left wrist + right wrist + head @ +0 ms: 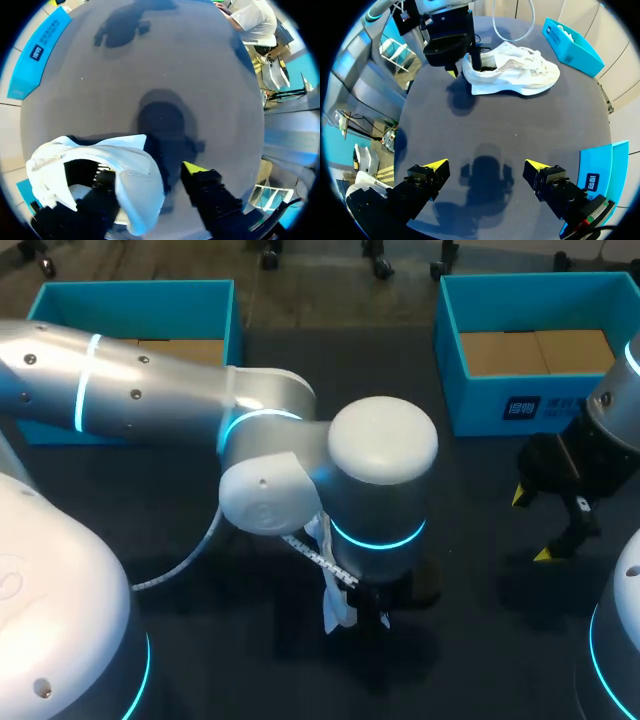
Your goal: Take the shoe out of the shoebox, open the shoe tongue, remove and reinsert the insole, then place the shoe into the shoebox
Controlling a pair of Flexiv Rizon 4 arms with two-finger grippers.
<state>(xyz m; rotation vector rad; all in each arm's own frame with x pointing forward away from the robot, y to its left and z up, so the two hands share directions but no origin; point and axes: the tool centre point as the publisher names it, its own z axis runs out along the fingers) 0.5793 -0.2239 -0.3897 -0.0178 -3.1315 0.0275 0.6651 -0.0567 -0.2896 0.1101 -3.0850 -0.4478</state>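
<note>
One white shoe (pixel 512 75) stands on its sole on the dark bench (pixel 520 125), outside both blue boxes. Of the two boxes, one (pixel 130 290) sits beyond the shoe on the left arm's side and the other (pixel 540 405) beyond it on the right arm's side, both well apart from the shoe. From above, the left arm (pixel 200 400) hides nearly all the shoe, and its dark inside is hard to make out. The left fingers (pixel 197 172) are spread across the shoe's heel. One is down inside the opening, and the yellow-tipped one is just beside the heel with a gap showing. The right fingers (pixel 436 167) are spread wide over bare bench, well apart from the shoe.
</note>
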